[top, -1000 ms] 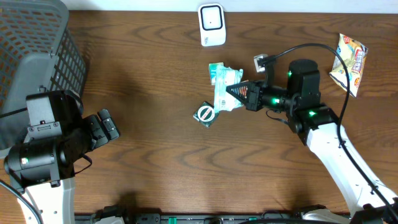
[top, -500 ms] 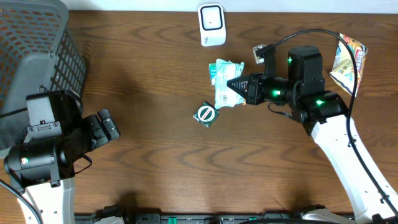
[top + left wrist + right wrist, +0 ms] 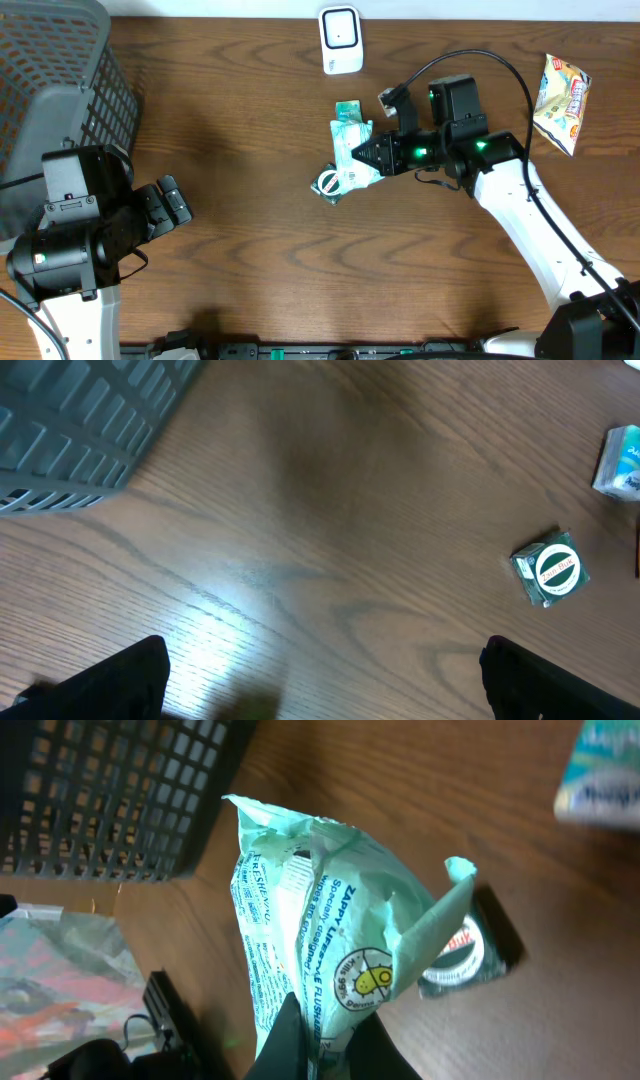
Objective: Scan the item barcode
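Note:
A crumpled mint-green wipes packet (image 3: 352, 155) hangs above the table's middle, with my right gripper (image 3: 374, 153) shut on its lower edge. The right wrist view shows the packet (image 3: 320, 930) rising from between the right gripper's (image 3: 330, 1032) dark fingers, printed side toward the camera; no barcode can be made out. The white scanner (image 3: 340, 40) stands at the table's far edge, behind the packet. My left gripper (image 3: 172, 205) is open at the left. In the left wrist view it (image 3: 325, 685) hovers over bare wood with nothing between its fingers.
A small square packet with a round green logo (image 3: 330, 184) lies just under the held packet. A teal pack (image 3: 347, 110) lies behind it. A snack bag (image 3: 562, 92) sits far right. A grey mesh basket (image 3: 55, 80) fills the far left corner.
My right arm has carried the wipes packet leftward, so it now overlaps the small round-logo packet. The left arm has not moved.

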Motion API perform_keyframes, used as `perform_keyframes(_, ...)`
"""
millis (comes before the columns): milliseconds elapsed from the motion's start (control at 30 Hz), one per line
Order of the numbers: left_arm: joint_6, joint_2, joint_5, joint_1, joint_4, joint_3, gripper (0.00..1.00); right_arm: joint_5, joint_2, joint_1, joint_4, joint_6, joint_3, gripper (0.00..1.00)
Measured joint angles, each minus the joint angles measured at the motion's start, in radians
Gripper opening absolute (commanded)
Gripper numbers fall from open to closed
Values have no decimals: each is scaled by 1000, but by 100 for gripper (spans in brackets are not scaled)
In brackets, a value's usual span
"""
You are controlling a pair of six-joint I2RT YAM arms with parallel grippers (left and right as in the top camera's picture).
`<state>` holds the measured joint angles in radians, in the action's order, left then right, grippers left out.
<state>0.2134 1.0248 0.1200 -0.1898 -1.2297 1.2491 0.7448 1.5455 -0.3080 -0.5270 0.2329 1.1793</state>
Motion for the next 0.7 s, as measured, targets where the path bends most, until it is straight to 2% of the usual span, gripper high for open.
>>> perform_keyframes(700,0,0,0,0,0,0,98,-141,0,0,15,19,0,1)
